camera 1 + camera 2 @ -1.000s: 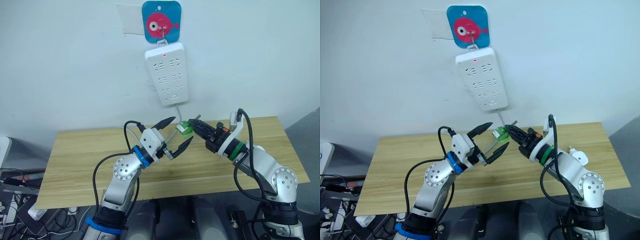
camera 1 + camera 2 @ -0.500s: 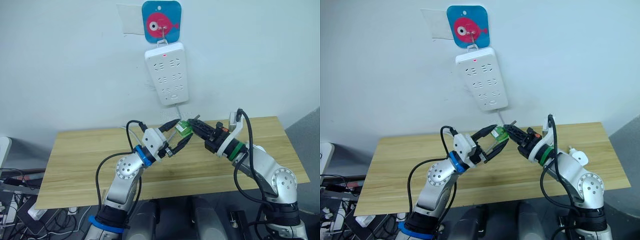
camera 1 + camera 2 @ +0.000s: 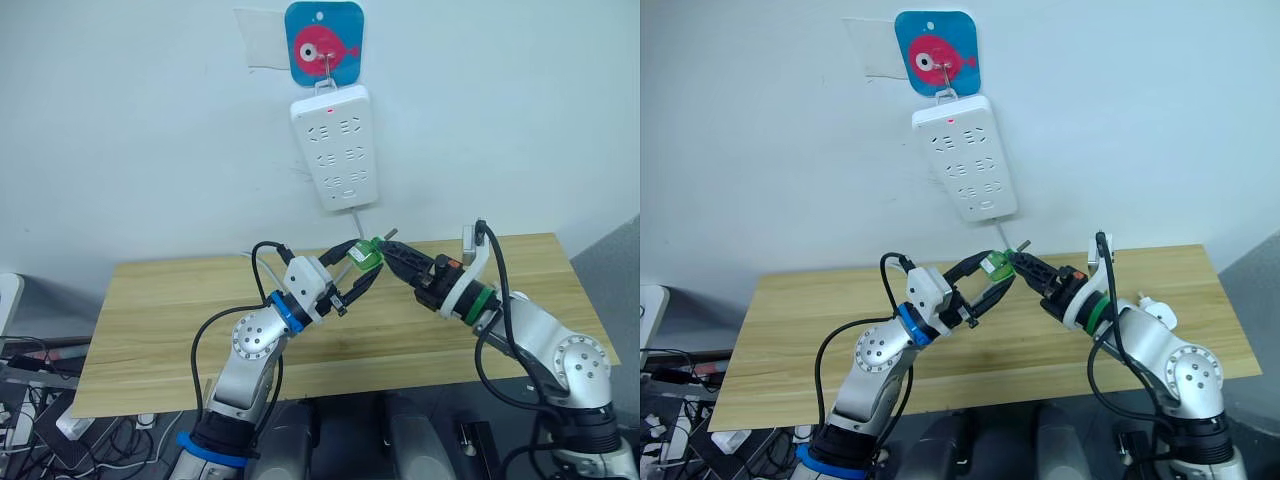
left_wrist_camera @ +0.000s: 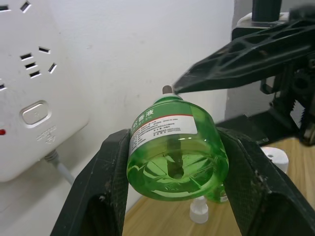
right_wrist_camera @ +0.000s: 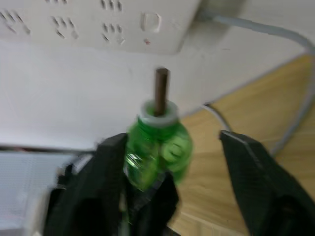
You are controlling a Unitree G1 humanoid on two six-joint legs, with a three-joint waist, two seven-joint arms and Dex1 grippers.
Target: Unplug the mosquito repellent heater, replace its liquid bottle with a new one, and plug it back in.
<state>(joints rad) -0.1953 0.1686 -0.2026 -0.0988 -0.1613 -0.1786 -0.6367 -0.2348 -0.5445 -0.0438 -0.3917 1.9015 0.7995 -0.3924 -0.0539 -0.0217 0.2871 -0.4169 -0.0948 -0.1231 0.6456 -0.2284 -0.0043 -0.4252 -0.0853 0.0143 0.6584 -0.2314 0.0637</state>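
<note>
A green liquid bottle [image 4: 172, 147] with a brown wick hangs in the air above the wooden table [image 3: 160, 310], below the wall strip. My left gripper [image 3: 361, 259] is shut on it, one black finger [image 4: 106, 182] pressed on each side of its body. My right gripper [image 5: 173, 140] faces it from the other side and is open. Its fingers [image 5: 251, 172] stand apart around the bottle's neck end, with a gap on one side. The small white heater [image 3: 1151, 307] lies on the table behind my right forearm.
A white multi-socket power strip [image 3: 335, 145] with a red light lit hangs on the wall under a blue fish hook plate [image 3: 323, 42]. Its cable [image 4: 61, 167] runs down behind the bottle. A small white cap [image 4: 198, 210] lies on the table.
My left gripper was open and has closed on the bottle. After that my right gripper's fingers spread apart and let the bottle go.
</note>
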